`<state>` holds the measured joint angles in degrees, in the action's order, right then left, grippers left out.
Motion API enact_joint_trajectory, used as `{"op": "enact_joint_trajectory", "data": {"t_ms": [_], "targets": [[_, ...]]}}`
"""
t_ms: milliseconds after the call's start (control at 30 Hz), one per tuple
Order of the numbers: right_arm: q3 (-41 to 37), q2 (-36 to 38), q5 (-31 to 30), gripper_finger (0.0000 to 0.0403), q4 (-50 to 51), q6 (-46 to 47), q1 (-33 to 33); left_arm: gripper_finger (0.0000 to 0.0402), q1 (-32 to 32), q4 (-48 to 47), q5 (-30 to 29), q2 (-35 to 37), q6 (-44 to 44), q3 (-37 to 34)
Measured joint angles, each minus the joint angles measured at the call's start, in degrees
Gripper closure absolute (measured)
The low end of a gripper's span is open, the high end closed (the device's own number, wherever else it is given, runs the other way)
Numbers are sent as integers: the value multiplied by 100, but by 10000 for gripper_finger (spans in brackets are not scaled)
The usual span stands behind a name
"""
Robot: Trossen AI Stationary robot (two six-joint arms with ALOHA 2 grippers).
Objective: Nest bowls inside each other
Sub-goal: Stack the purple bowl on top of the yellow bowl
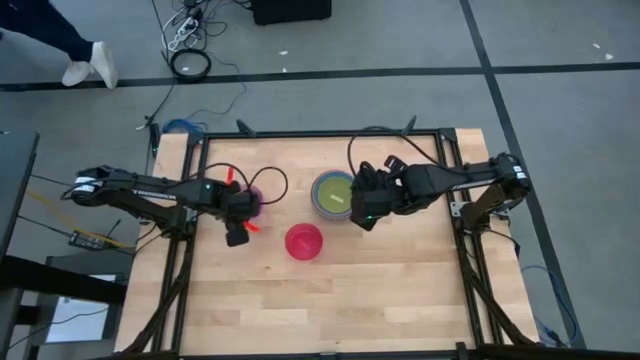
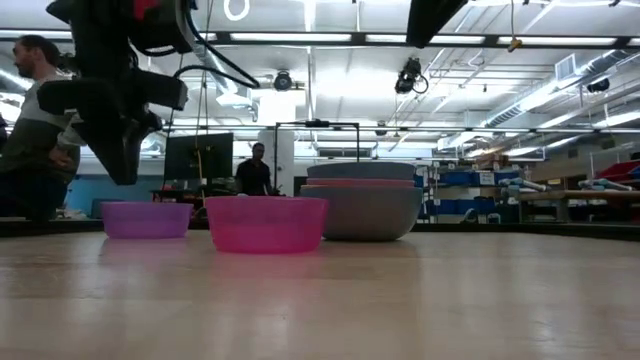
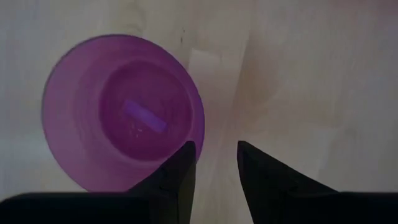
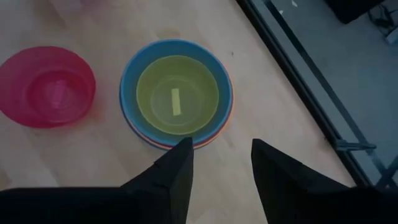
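Note:
A purple bowl (image 3: 124, 112) stands upright on the wooden table at the left (image 1: 256, 198). My left gripper (image 3: 216, 155) hovers open just above its near rim, pointing steeply down, touching nothing. A pink bowl (image 1: 304, 241) stands alone near the table's middle (image 4: 46, 87). Right of it is a stack of nested bowls (image 4: 176, 93) with a yellow one on top, inside a blue one (image 1: 334, 192). My right gripper (image 4: 221, 152) is open and empty, raised above the stack's right side (image 1: 364, 212).
The table's black frame rail (image 4: 298, 74) runs behind the stack, at the far edge. Bare wood (image 1: 330, 300) fills the near half of the table. People stand in the room beyond the far edge (image 2: 30, 120).

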<state>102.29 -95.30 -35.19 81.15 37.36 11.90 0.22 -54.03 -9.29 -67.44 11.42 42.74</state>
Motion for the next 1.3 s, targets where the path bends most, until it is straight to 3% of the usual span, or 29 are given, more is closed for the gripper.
{"op": "enact_joint_trajectory", "data": {"t_ms": [300, 533, 600, 733, 900, 1067, 1167, 1300], "targets": [[-1, -42, -39, 254, 3, -2, 0, 275, 80, 26, -285, -752, 189, 0], [-3, -42, -86, 256, 3, -11, 0, 276, 225, 655, -413, -1349, 227, 4], [-3, -42, -102, 256, 3, -13, 4, 292, 276, 823, -417, -1544, 223, 4], [-3, -42, -104, 257, 6, -34, 4, 382, 311, 945, -407, -1752, 77, 4], [-6, -42, -125, 257, 8, -44, 4, 395, 310, 885, -519, -1717, -32, 109], [-6, -42, -154, 257, 16, -40, 4, 397, 229, 707, -701, -1401, -262, 901], [-6, -42, -225, 257, 127, 16, 4, 398, 224, 1220, -687, -1288, -784, 1631], [-6, -42, -352, 257, 462, 234, 29, 398, 285, 2202, 232, -1503, -1469, 2402]]}}
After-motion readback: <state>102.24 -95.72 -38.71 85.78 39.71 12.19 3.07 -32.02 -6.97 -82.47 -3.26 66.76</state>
